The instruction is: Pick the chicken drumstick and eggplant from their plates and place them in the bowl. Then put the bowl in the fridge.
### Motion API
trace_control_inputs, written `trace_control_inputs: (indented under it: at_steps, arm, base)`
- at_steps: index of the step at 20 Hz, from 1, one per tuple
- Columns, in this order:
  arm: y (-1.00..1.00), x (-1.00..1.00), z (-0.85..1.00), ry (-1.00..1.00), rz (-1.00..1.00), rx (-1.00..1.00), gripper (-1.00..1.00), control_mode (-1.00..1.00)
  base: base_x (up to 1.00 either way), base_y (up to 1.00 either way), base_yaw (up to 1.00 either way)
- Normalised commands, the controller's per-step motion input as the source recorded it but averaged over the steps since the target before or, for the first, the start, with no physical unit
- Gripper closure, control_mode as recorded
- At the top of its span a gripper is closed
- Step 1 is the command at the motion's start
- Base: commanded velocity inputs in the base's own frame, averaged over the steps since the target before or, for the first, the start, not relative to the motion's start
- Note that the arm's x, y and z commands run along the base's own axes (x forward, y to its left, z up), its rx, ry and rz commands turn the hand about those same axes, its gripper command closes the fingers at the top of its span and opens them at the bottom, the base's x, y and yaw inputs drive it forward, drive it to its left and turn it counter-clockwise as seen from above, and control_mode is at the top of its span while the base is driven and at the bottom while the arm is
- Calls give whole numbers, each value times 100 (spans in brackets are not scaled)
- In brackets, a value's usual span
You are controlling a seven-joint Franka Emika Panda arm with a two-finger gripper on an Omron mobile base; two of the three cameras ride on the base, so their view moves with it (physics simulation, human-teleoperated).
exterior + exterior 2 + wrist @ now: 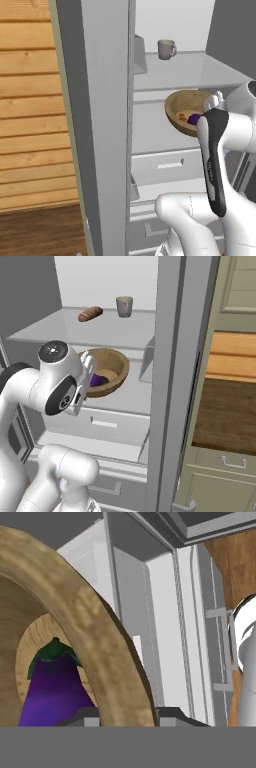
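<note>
Gripper clamps the bowl rim, one tip inside, one outside, as we see in the hand view. Bowl tilted, held inside the open fridge under the glass shelf. Eggplant lies in the bowl, chicken drumstick beside it. We see a mug and bread roll on that shelf.

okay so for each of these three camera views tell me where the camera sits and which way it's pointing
Left base view: behind the arm to its left, looking forward into the fridge; the white arm rises at lower right.
Right base view: behind to its right, facing the same shelves; the arm rises at lower left.
Hand view: on the hand, looking along the gripper, whose fingers straddle the rim of the bowl above the eggplant.
Both base views share the bowl, the eggplant and the mug.
</note>
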Motion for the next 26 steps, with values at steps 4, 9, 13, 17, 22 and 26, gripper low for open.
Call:
trace_control_inputs:
  at_steps: [4, 9, 13, 17, 22, 26]
  arm:
    - [-6, 34, -46, 26, 10, 0, 100, -100]
    - [-9, 97, -75, 11, 19, 0, 100, -100]
    - [-12, 100, -72, 0, 17, 0, 100, -100]
    - [-8, 100, -47, 1, 13, 0, 100, -100]
    - [0, 74, -29, 1, 2, 0, 100, -100]
    - [1, -9, -55, -4, 4, -1, 100, -100]
  base:
    - [0, 0, 0]
    - [0, 0, 0]
    - [0, 0, 0]
    - [0, 0, 0]
    - [0, 0, 0]
    - [0, 0, 0]
